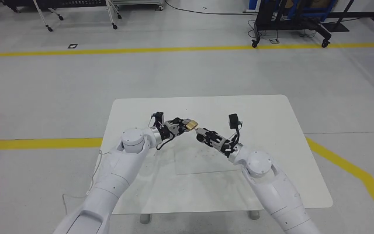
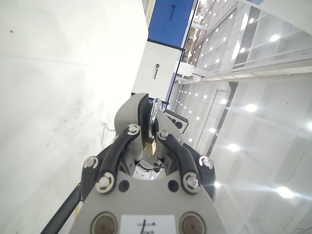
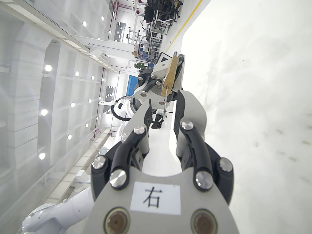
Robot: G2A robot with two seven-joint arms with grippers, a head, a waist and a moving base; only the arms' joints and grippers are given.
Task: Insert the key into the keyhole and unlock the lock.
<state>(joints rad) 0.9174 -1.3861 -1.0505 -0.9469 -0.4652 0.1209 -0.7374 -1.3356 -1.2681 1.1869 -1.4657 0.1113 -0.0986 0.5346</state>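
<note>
Both arms are over the white table (image 1: 269, 117), with their hands meeting above its far half, a little toward the left edge from centre. Left hand (image 1: 182, 124): fingers closed on the brass lock (image 1: 190, 124), which is held clear of the table surface. In the left wrist view the silver shackle (image 2: 154, 113) sits pinched between the finger pads (image 2: 143, 105), and the brass body (image 2: 151, 147) lies back toward the palm. Right hand (image 1: 201, 134): fingers open around the key (image 1: 197, 130) and pointed straight at the lock from the near-right side. In the right wrist view the thin silver key blade (image 3: 165, 101) runs out from between the right hand's fingers (image 3: 181, 103) and meets the keyhole end of the lock (image 3: 170, 73). The tip is at or in the keyhole; the depth of entry cannot be judged. The lock and key are in line with each other. The two hands are just beside each other, not touching. The shackle looks seated in the body.
</note>
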